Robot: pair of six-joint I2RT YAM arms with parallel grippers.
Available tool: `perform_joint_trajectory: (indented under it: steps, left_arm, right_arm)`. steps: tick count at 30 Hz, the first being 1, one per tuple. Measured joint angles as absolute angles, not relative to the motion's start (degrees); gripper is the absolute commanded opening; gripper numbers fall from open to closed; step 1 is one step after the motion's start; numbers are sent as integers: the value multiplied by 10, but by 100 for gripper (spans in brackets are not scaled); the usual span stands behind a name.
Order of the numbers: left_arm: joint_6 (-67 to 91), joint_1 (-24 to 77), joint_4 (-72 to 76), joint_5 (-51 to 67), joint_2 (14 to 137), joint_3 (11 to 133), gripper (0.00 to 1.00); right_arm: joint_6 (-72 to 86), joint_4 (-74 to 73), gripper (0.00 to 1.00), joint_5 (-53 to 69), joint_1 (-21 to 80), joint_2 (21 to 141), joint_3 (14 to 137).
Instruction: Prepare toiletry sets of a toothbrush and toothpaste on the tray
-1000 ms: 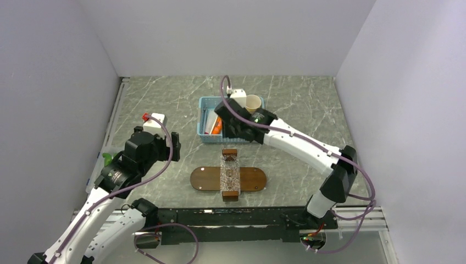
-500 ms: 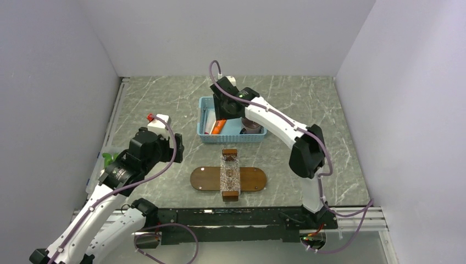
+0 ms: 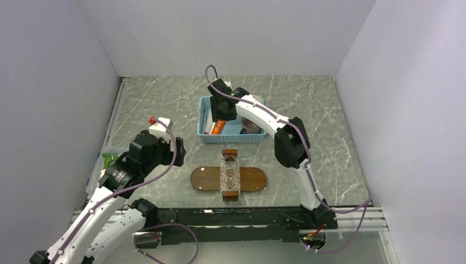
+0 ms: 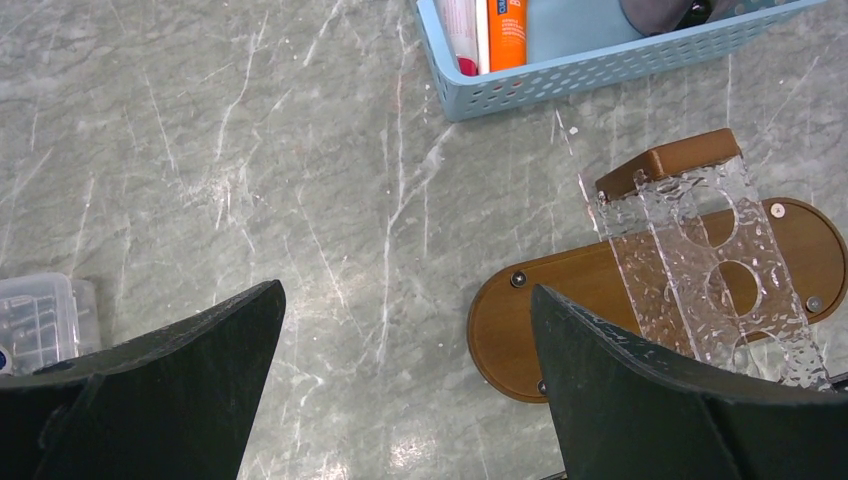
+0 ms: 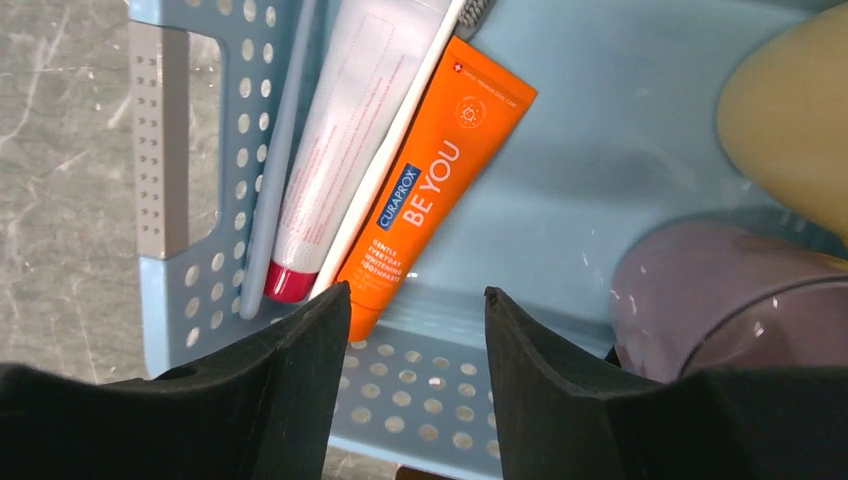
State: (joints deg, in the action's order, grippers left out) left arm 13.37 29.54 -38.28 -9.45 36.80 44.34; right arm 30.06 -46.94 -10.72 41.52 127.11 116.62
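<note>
The orange toothpaste [image 5: 440, 200] lies in the left part of the light-blue basket [image 5: 480, 390], next to a white toothbrush handle [image 5: 385, 170] and a white tube with a red cap [image 5: 330, 150]. My right gripper [image 5: 418, 300] is open and empty just above the basket's near wall, its left finger over the toothpaste's cap end. In the top view it [image 3: 221, 113] hangs over the basket [image 3: 204, 118]. The dark-brown oval tray [image 3: 203, 179] carries a clear acrylic rack [image 3: 229, 175]. My left gripper [image 4: 405, 300] is open and empty over bare table left of the tray [image 4: 530, 330].
A purple cup [image 5: 720, 300] and a beige cup [image 5: 790, 110] sit in the basket's right half. A clear plastic box [image 4: 35, 320] and a green item [image 3: 110, 159] lie at the table's left edge. White walls close three sides.
The right arm has folded inward and its gripper has come down over the basket's left half, over the tubes. The left gripper has drifted slightly right and nearer.
</note>
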Motion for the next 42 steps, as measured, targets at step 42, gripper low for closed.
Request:
perform_joint_trajectory:
  steps: [42]
  left_arm:
    - [133, 294, -384, -104, 376, 443, 99]
  right_arm:
    - [462, -380, 23, 36, 362, 1341, 1120]
